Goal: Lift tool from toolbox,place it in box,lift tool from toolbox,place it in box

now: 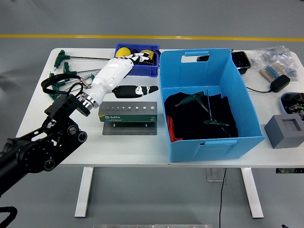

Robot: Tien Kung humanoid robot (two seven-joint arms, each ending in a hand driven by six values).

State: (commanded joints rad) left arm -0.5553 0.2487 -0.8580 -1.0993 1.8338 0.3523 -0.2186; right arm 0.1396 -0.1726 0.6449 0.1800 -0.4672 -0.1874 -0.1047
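T-handle tools [71,78] at tabletop's far-left corner | left hand [116,76] empty, fingers [137,57] extended | blue box [209,102] holds two; your reach may snag crossed shafts

yellow ball [123,51] in small blue bin [142,69] | grey block [284,131] | black tray [241,61], contents unclear

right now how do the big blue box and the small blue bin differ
The big blue box is light blue, tall-walled, with handle slots; the small blue bin is darker blue and low. The box holds black cloth and green-handled T wrenches; the bin holds a yellow ball and small items. The bin sits at the far edge, with the left hand over its front. Both rest on the white table.
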